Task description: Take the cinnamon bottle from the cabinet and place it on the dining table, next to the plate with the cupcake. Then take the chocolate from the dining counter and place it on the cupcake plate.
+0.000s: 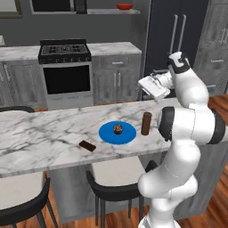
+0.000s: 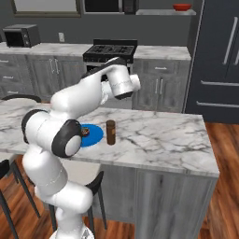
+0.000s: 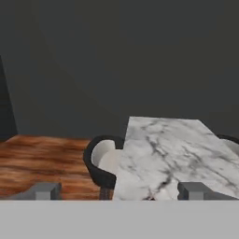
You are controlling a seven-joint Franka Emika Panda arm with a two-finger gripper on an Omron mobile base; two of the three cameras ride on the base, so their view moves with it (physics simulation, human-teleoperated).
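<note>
In the right base view the arm hides half the blue plate beside the cinnamon bottle. The cupcake on that plate is too small to detail.

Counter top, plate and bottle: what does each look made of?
Counter: looks like polished marble, white with grey veins, though it could be a laminate print. Plate: flat, even bright blue with no pattern, likely glazed ceramic or plastic; the look leaves it open. Bottle: uniform matte brown, opaque, with a darker cap; could be tinted plastic, glass or wood.
</note>
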